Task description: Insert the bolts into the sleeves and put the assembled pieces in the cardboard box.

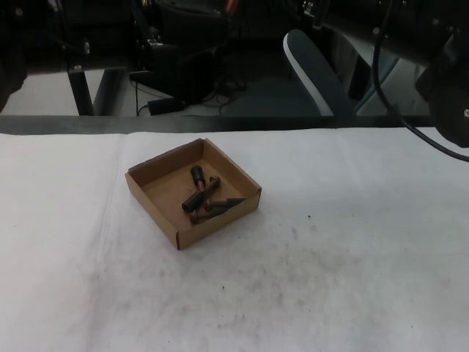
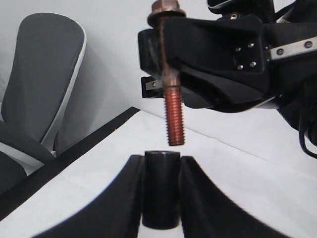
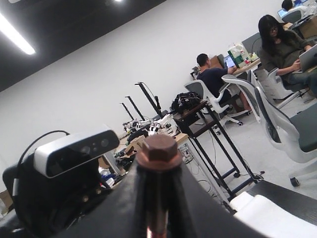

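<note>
The left gripper (image 2: 162, 164) is closed snugly on a short black sleeve (image 2: 161, 198). It holds the sleeve upright with the open end facing up, one finger pressed to each side. Straight above it, the right gripper (image 2: 161, 62) is clamped on the upper shank of a copper-coloured bolt (image 2: 173, 114), just under the flanged head. The threaded end hangs free below and points down at the sleeve. In the right wrist view the bolt head (image 3: 158, 151) stands proud between the two dark fingers of that gripper (image 3: 157, 208), so the grip looks firm. What matters now is the line-up. The bolt's long axis runs nearly straight up and down but leans a touch, and its tip hangs just above the sleeve's mouth, not yet inside and, I'd say, a shade off the centre of the bore. To my eye the right arm has only to bring the bolt straight down, perhaps after a small nudge to centre it, or the thread may catch on the rim. All this happens above the white bench (image 1: 330, 257). The cardboard box (image 1: 220, 222) sits at about ten o'clock from the bench's middle and already holds a few finished pieces (image 1: 204, 196) lying on their sides.
</note>
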Robot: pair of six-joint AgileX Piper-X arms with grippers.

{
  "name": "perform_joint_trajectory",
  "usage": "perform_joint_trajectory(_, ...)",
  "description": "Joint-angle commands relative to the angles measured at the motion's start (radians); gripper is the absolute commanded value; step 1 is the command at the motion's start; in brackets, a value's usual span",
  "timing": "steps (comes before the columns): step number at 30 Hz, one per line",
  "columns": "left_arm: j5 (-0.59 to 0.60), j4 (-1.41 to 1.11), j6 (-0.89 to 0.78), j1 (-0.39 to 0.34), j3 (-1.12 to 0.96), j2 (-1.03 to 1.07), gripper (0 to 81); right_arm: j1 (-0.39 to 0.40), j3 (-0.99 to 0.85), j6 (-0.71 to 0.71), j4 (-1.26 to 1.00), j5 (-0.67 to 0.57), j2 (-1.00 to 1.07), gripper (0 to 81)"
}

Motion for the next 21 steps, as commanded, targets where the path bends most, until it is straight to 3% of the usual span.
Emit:
perform_joint_trajectory(1, 0.031, -0.021, -0.002, 0.0, 0.0, -0.014, 0.6, 0.003, -0.009, -0.01, -0.02, -0.011, -0.005, 0.0)
perform_joint_trajectory(21, 0.046, -0.021, 0.002, 0.0, 0.0, -0.014, 0.6, 0.019, -0.009, -0.012, -0.018, -0.058, 0.007, 0.0)
